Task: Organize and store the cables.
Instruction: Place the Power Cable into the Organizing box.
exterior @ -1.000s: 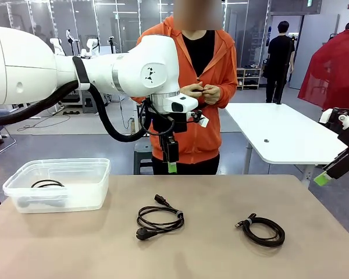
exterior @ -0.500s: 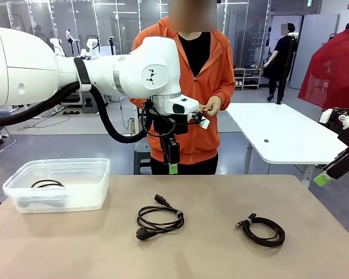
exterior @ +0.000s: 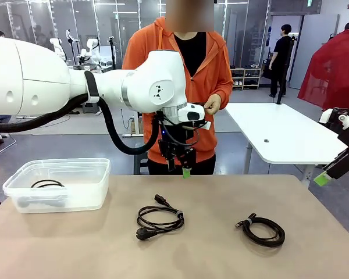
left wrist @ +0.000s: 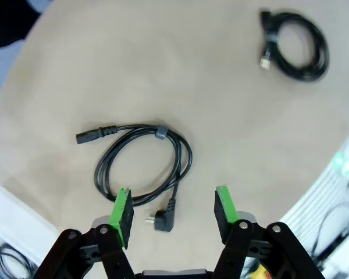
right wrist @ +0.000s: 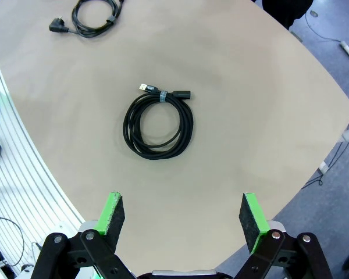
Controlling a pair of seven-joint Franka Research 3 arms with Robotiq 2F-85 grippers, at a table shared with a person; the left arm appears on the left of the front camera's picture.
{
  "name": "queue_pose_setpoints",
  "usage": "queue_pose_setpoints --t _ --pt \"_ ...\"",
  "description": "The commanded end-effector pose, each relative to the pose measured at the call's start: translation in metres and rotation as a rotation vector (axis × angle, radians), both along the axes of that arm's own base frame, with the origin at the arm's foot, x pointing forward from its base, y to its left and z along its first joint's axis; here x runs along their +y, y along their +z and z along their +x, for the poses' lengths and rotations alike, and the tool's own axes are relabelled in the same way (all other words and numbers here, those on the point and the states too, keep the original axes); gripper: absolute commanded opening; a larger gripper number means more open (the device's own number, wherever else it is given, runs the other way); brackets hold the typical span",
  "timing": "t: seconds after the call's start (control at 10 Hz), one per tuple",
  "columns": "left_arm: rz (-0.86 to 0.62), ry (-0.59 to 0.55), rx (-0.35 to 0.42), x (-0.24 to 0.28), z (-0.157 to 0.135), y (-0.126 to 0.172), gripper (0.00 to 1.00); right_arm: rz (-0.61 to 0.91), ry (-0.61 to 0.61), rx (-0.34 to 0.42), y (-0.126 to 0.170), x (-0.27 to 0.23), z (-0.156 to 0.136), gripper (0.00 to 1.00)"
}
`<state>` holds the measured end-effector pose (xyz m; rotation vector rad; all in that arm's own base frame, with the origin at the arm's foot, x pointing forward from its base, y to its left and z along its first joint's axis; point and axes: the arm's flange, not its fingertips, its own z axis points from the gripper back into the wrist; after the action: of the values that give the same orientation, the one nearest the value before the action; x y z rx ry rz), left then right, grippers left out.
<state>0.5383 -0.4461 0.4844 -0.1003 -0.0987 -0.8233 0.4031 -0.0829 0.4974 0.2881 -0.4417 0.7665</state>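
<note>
Cable (exterior: 46, 183) inside the bin (exterior: 87, 193) shows partly through its open top. Left gripper (left wrist: 172, 200) hangs partly open, empty; right gripper (right wrist: 183, 203) gapes wide, empty.

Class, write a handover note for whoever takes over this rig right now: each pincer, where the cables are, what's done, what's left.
Left pincer: open, empty, hovering above the power cord coil in the middle of the table.
Right pincer: open, empty, raised off the table's right side.
USB cable coil: on the table's right half.
Done: one cable coil lies in the clear bin.
Left: bin both table coils.
</note>
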Motion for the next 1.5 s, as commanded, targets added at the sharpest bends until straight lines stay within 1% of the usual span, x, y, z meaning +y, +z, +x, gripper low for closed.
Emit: queue_pose_setpoints --t 0.0,0.1,0.2,0.3,0.4,0.5,0.6,0.7,1.0,1.1,1.2,1.3,1.4 --pt "-0.003 0.273 -0.069 0.001 -0.011 -0.015 0.71 -0.011 -0.012 0.010 0.001 0.000 0.000 1.00" --pt "-0.034 0.396 -0.069 0.001 -0.012 -0.024 0.71 -0.011 -0.012 0.010 0.001 0.000 0.000 1.00" --pt "-0.083 0.448 -0.013 0.001 -0.013 -0.033 0.71 -0.011 -0.012 0.010 0.001 0.000 0.000 1.00" --pt "-0.104 0.461 0.006 0.000 -0.011 -0.040 0.71 -0.011 -0.012 0.010 0.001 0.000 0.000 1.00" --pt "-0.073 0.497 -0.010 -0.002 -0.011 -0.046 0.71 -0.011 -0.012 0.010 0.001 0.000 0.000 1.00" --pt "-0.056 0.512 -0.007 -0.003 -0.012 -0.048 0.71 -0.011 -0.012 0.010 0.001 0.000 0.000 1.00" --pt "-0.057 0.494 0.014 -0.002 -0.018 -0.045 0.71 -0.011 -0.012 0.010 0.001 0.000 0.000 1.00" --pt "-0.060 0.493 0.016 -0.005 -0.004 -0.045 0.71 -0.011 -0.012 0.010 0.001 0.000 0.000 1.00" --pt "-0.059 0.493 0.018 -0.007 -0.006 -0.046 0.71 -0.011 -0.012 0.010 0.001 0.000 0.000 1.00" --pt "-0.042 0.605 0.036 -0.011 0.005 -0.056 0.71 -0.011 -0.012 0.010 0.001 0.000 0.000 1.00" --pt "-0.036 0.700 0.018 -0.017 0.012 -0.065 0.71 -0.011 -0.012 0.010 0.001 0.000 0.000 1.00" --pt "-0.012 0.772 -0.016 -0.022 0.018 -0.074 0.71 -0.011 -0.012 0.010 0.001 0.000 0.000 1.00" --pt "0.010 0.817 -0.028 -0.025 0.021 -0.083 0.71 -0.011 -0.012 0.010 0.001 0.000 0.000 1.00"
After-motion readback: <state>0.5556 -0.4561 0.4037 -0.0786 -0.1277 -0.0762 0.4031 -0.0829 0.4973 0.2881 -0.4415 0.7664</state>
